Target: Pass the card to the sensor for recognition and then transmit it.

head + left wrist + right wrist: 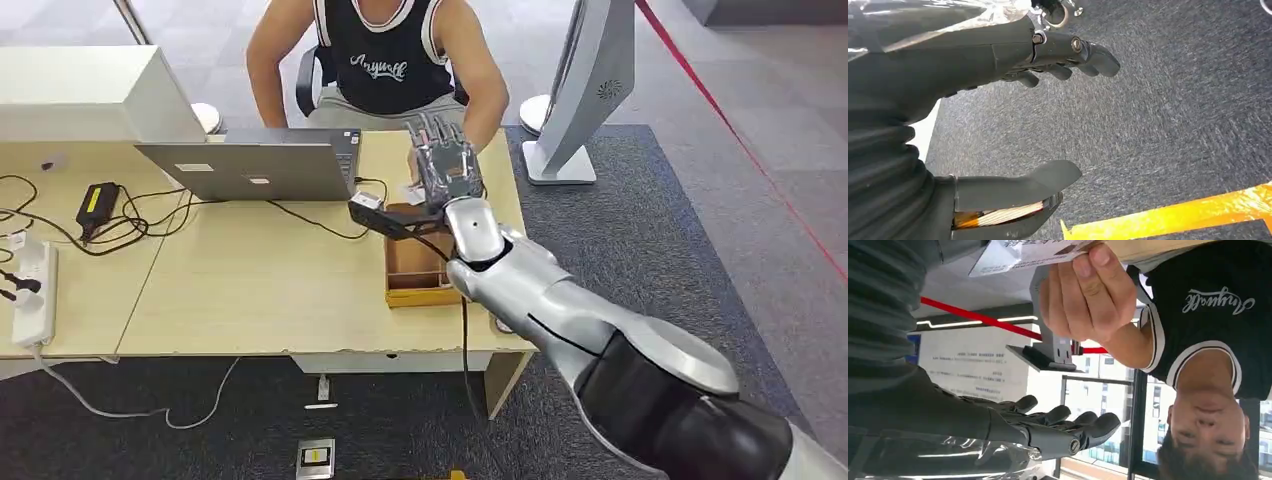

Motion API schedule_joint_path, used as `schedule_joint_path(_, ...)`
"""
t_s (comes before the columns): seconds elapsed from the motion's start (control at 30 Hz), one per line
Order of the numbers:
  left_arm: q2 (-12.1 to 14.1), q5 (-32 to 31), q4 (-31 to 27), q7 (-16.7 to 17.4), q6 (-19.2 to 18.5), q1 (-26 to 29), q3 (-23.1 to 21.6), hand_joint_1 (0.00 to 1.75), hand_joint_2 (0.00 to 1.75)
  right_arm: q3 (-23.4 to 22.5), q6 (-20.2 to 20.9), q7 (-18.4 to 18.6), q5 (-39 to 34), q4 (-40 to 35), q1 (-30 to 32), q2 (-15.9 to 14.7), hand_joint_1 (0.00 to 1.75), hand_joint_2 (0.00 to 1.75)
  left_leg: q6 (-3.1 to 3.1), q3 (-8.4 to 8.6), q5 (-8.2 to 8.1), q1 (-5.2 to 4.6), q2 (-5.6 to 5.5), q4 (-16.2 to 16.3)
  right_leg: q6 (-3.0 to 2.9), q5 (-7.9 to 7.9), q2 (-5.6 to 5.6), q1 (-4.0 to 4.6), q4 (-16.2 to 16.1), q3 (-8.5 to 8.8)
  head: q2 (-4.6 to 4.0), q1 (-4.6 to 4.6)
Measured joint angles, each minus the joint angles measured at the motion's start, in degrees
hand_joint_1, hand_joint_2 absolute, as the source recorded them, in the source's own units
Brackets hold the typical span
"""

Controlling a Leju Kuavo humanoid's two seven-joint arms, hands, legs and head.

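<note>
The card (1033, 252) is at the person's fingertips in the right wrist view, pinched by the person's hand (1088, 295) just beside your right hand (447, 165). I judge the handover is at its end or nearly so: whether your thumb is also touching the card I cannot tell, as the grey cover hides that side. Your right hand's fingers (1073, 422) are stretched out and apart, closed on nothing that shows. It hovers over the far right corner of the desk (250, 290), above the wooden tray (410, 270). The sensor is not something I can pick out for certain, so count recognition as unconfirmed.

Your left hand (1013, 125) hangs over the carpet, fingers apart and holding nothing.

Count: one card, one person seated at the far edge, one laptop (250, 165) near the far edge, one tray, two hands of yours.
</note>
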Motion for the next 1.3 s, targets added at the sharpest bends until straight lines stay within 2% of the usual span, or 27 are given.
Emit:
schedule_joint_path(0.07, 0.0, 0.0, 0.0, 0.0, 0.0, 0.0, 0.0, 0.00, 1.75, 0.0, 0.7, 0.6, -0.2, 0.2, -0.1, -0.2, 0.00, 1.75, 0.00, 0.00, 0.00, 0.00, 0.00, 0.0, 0.00, 0.00, 0.00, 0.00, 0.0, 0.00, 0.00, 0.02)
schedule_joint_path(0.1, 0.0, 0.0, 0.0, 0.0, 0.0, 0.0, 0.0, 0.00, 1.75, 0.0, 1.0, 0.9, -0.2, 0.4, -0.2, -0.4, 0.16, 1.75, 0.00, 0.00, 0.00, 0.00, 0.00, 0.0, 0.00, 0.00, 0.00, 0.00, 0.0, 0.00, 0.00, 0.00)
schedule_joint_path(0.13, 0.0, 0.0, 0.0, 0.0, 0.0, 0.0, 0.0, 0.00, 1.75, 0.0, 1.3, 1.2, -0.1, 0.5, -0.3, -0.6, 1.57, 1.75, 0.00, 0.00, 0.00, 0.00, 0.00, 0.0, 0.00, 0.00, 0.00, 0.00, 0.0, 0.00, 0.00, 0.00)
schedule_joint_path(0.17, 0.0, 0.0, 0.0, 0.0, 0.0, 0.0, 0.0, 0.00, 1.75, 0.0, 1.5, 1.5, 0.1, 0.7, -0.4, -0.7, 1.75, 1.75, 0.00, 0.00, 0.00, 0.00, 0.00, 0.0, 0.00, 0.00, 0.00, 0.00, 0.0, 0.00, 0.02, 0.00)
schedule_joint_path(0.47, -0.1, 0.0, 0.0, 0.2, 0.2, 0.4, 0.0, 0.00, 1.75, -0.4, 3.2, 5.4, -0.9, 2.1, -0.7, -3.3, 1.75, 1.75, 0.00, 0.00, 0.00, -0.01, 0.01, 0.0, 0.00, 0.01, 0.00, 0.00, 0.0, 0.00, 0.02, 0.00)
schedule_joint_path(1.3, -1.0, 0.0, 0.0, 0.7, 0.1, -0.1, 0.0, 0.00, 1.75, -1.6, 3.2, 5.9, -0.7, 2.5, -1.2, -6.2, 1.75, 1.75, 0.00, 0.00, 0.00, -0.01, 0.02, 0.0, 0.00, 0.02, 0.02, -0.01, 0.0, 0.00, 0.00, 0.00)
